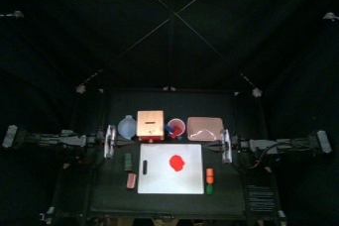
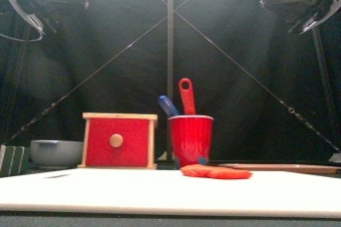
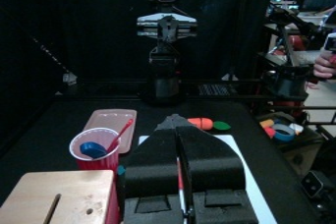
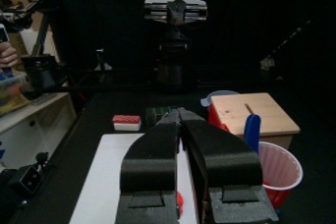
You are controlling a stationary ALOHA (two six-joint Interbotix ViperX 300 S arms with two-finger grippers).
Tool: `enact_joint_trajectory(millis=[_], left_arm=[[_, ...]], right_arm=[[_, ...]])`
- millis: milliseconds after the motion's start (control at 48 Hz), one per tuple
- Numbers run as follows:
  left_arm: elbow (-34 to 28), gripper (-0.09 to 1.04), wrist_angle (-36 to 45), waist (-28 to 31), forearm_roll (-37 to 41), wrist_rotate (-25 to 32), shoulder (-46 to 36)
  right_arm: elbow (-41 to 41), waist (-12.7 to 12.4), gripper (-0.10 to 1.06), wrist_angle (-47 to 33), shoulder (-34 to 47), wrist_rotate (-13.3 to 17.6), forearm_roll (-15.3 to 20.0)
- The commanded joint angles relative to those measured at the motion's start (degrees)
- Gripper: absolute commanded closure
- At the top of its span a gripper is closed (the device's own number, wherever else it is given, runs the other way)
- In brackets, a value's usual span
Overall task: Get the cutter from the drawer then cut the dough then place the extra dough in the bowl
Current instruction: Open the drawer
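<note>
Progress: no step looked done.
Drawer (image 2: 119, 140): was closed; cutter unseen.
Dough (image 1: 179, 160): lay whole on the board (image 1: 157, 178).
Bowl (image 2: 56, 152): stood beside the drawer.
Pincers: left pincer (image 3: 178, 122) and right pincer (image 4: 178, 116) were pressed together, empty.

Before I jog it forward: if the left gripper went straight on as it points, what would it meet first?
The left gripper points across, above the white cutting board, at the right gripper facing it. That would likely be first; the way between looks free, though depth is unclear.

Table (image 1: 113, 202) with board (image 1: 159, 180), box (image 1: 150, 125), cup (image 1: 176, 127), bowl (image 1: 127, 128)
</note>
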Motion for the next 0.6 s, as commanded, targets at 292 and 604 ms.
enact_joint_trajectory(millis=[292,604], left_arm=[[2.4,0.71,-6.0,-5.3,-20.2,-0.6,11.3],[1.7,-0.03,-6.8,-8.3,-51.4,-0.5,15.9]], right_arm=[[-17.1,-7.0,0.94,-0.8,20.7,0.4,1.1],[-38.7,-14.2,0.94,14.9,41.1,0.4,6.6]])
